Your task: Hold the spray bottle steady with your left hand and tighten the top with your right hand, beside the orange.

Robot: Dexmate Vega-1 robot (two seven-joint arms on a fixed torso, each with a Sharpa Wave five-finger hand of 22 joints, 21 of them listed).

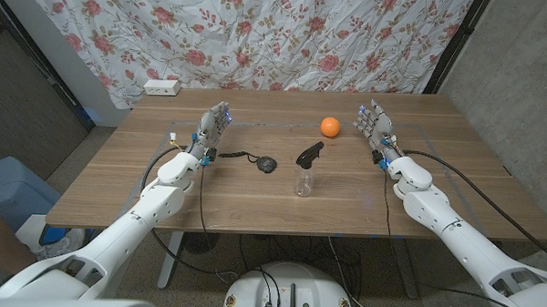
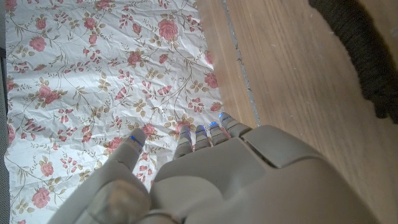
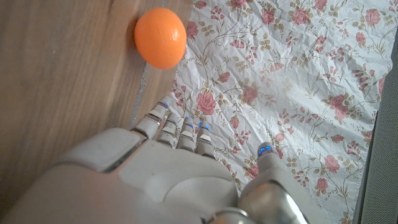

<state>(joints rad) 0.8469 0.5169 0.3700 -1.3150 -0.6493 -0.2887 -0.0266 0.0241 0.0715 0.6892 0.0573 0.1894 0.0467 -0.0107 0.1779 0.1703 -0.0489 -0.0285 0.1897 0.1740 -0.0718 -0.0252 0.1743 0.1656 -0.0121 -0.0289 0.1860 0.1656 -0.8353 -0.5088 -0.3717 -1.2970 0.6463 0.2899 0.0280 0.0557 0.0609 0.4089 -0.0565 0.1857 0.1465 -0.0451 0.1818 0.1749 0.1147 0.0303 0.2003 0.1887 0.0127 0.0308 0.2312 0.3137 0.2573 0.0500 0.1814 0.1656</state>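
In the head view, the left robot hand (image 1: pixel 214 126) is seen at the left of centre, raised on its edge above the brown wooden table (image 1: pixel 117 180), with its fingers (image 1: pixel 222 115) extended and slightly apart; nothing is held or touched by it. In the left wrist view the same robot hand (image 2: pixel 217 180) is shown from behind, fingers straight and empty. Just right of it on the table, a small black round object on a black cord (image 1: pixel 267 163) is seen. At the middle of the frame, the clear plastic spray bottle with a black trigger top (image 1: pixel 306 169) is stood upright, apart from both hands. Above and slightly right of it, the round orange (image 1: pixel 330 126) is placed near the bottle but not touching. At the right of centre, the right robot hand (image 1: pixel 375 126) is likewise held up, fingers spread a little, gripping nothing; it is close beside the orange (image 3: pixel 160 37), as the right wrist view confirms, without contact.
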